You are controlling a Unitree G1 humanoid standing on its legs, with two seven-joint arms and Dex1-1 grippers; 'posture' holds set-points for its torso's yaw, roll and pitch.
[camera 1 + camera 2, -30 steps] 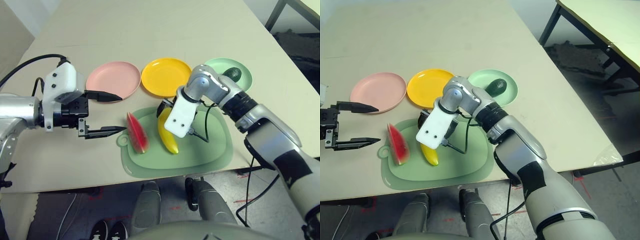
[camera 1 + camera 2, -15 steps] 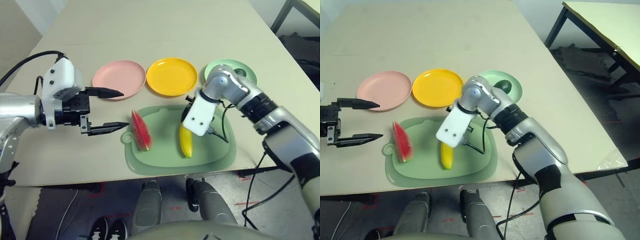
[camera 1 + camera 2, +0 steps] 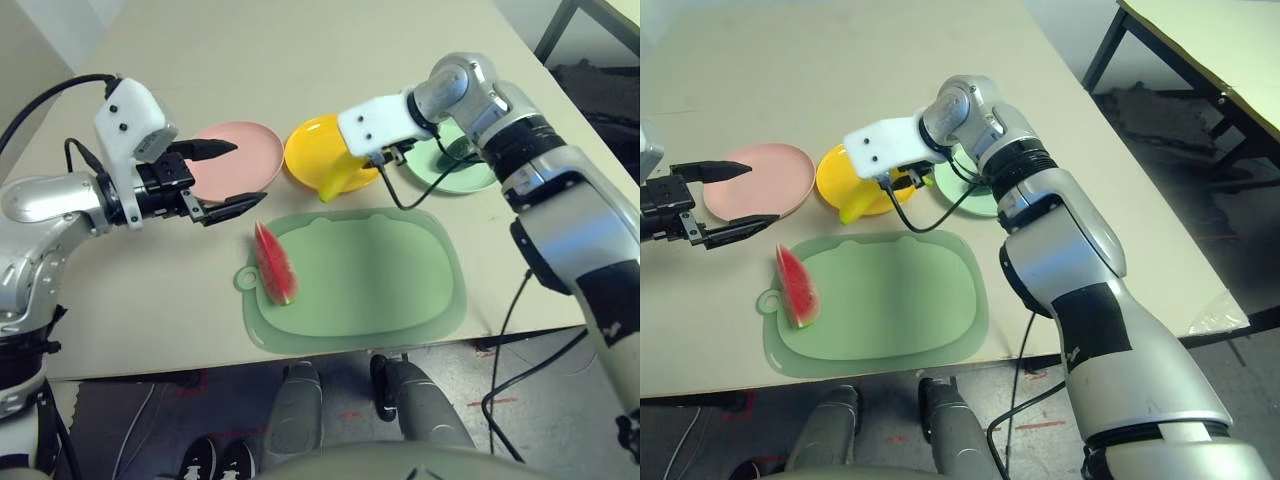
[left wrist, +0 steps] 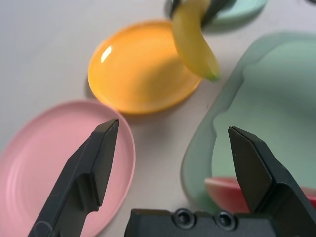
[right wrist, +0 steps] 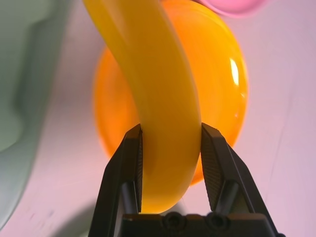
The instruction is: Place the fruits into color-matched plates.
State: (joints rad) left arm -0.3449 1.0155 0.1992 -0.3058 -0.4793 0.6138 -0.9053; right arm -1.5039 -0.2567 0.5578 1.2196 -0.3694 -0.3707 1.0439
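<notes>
Overhead, the right gripper (image 5: 170,148) clamps one yellow banana (image 3: 340,178) above the near edge of the yellow plate (image 3: 312,146). Three plates sit in a row — pink plate (image 3: 240,152), yellow, mint green plate (image 3: 465,172) — the last partly hidden behind the right arm. One watermelon wedge (image 3: 275,263) lies on the pale green mat (image 3: 380,285). Beside the pink plate, the left gripper (image 4: 173,163) hangs empty, fingers spread wide.

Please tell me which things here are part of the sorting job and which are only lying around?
Part of the job: banana held in the right gripper, watermelon wedge, pink plate, yellow plate, mint green plate, open left gripper.

Only lying around: pale green mat, table.
</notes>
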